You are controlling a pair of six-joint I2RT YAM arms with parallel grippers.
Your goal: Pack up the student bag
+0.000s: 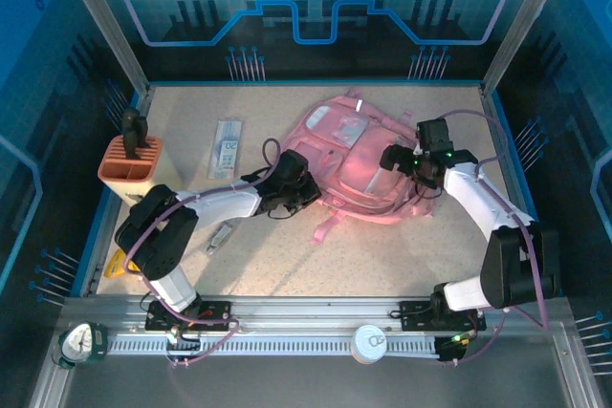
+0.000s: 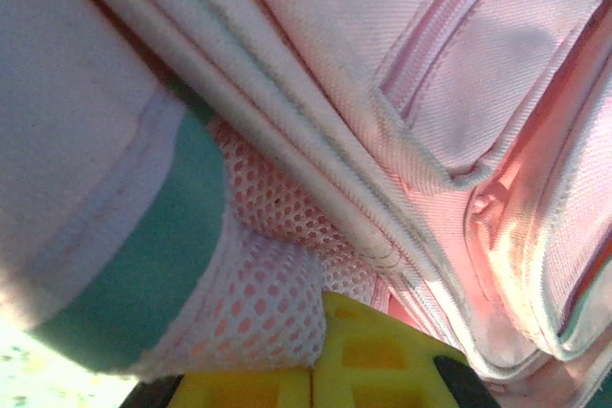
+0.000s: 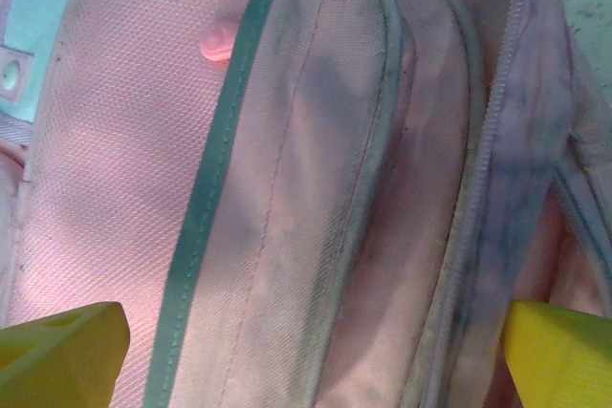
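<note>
**Q:** Left gripper (image 1: 304, 190), quick?

**A:** My left fingers (image 2: 382, 355) are closed all the way, right at the left edge of the student bag (image 1: 356, 177). In my left wrist view, pink mesh (image 2: 277, 284) from the bag's side bunches against my yellow tips. I can't tell if it's pinched or just touching.

**Q:** Right gripper (image 1: 400, 158)?

**A:** It's spread as wide as it goes, with nothing in it, over the bag's right side. In my right wrist view there's one yellow finger (image 3: 57, 355) at each lower corner. Between them are a pink panel, teal piping (image 3: 206, 207) and a zipper line (image 3: 497, 140). I can't tell if I'm touching the fabric there.

**Q:** Bag location?

**A:** It's lying flat on the table (image 1: 287, 265), centre to right-rear, between my two grippers. A pink strap (image 1: 330, 225) trails toward the near edge.

**Q:** Anything else?

**A:** An orange pen holder (image 1: 132, 167) sits at the far left, well apart from the bag. A flat clear packet (image 1: 228, 148) lies between the holder and the bag.
</note>
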